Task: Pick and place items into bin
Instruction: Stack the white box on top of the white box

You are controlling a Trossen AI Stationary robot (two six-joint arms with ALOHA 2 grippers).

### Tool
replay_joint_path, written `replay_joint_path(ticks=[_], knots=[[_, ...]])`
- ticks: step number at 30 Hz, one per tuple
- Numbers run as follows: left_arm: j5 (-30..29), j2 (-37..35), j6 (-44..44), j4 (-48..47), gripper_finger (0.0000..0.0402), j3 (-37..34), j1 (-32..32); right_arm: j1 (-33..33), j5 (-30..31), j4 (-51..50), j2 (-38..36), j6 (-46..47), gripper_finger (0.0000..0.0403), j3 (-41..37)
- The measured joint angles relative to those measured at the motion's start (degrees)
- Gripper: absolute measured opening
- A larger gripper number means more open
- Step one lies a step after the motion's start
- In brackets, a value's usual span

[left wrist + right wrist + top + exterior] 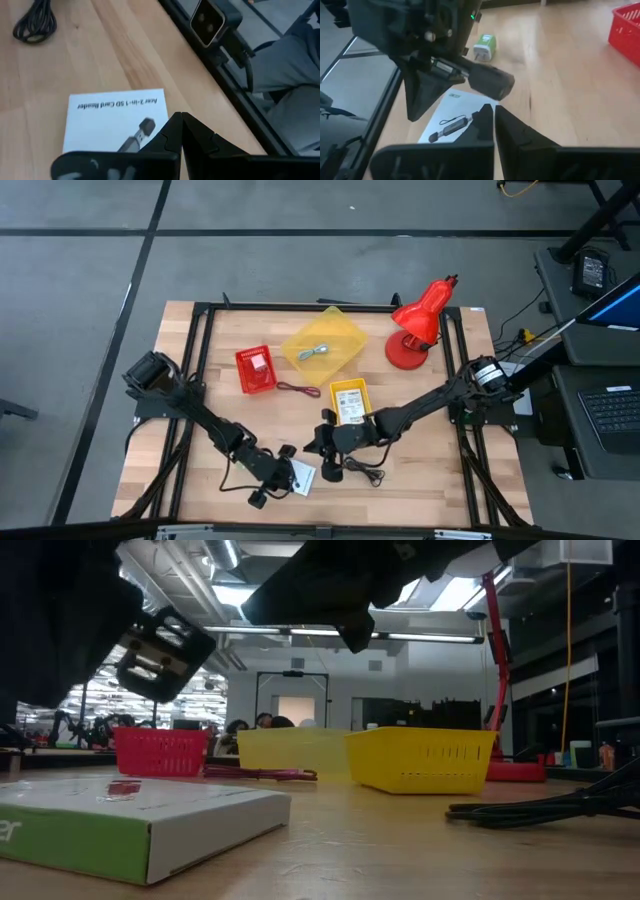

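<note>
The right claw (330,448) hovers low over the front middle of the bench (180,470), its two fingers pressed together with nothing between them. Just beside it the left claw (283,470) is likewise together and empty, poised at the edge of a white printed card-reader box (303,477) that lies flat near the bench's front edge. In the right wrist view a small green-and-white plug-like object (484,46) sits on the wood beyond the left arm — not yet picked up. A coiled black cord (362,471) lies loose just beside the right claw on its outer side, and a dark red cord (297,389) rests on the bench beside the red basket (256,369). As for what is already binned: the red basket holds a white packet, the small yellow bin (350,401) just behind the right arm holds a printed card, and the wide yellow tray (323,345) farther back carries a blue-grey strip (316,352). The red desk lamp (418,322) stands at the back right. By my reading the task is partly done — the white box, the green object and both cords remain out.
</note>
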Motion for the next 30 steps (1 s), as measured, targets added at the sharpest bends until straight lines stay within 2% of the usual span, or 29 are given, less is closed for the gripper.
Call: replay_joint_path(ticks=[10, 18, 30], knots=[[-4.8, 2.8, -5.3, 0.6, 0.0002, 0.0, -2.1, 0.0, 0.0, -4.2, 0.0, 1.5, 0.0, 0.0], [-5.8, 4.3, -6.0, 3.8, 0.0002, 0.1, -2.2, 0.0, 0.0, -4.7, 0.0, 0.0, 0.0, 0.0], [-6.3, 4.2, -6.7, -0.7, 0.0002, 0.2, -2.0, 0.0, 0.0, -4.7, 0.0, -0.1, 0.0, 0.0]])
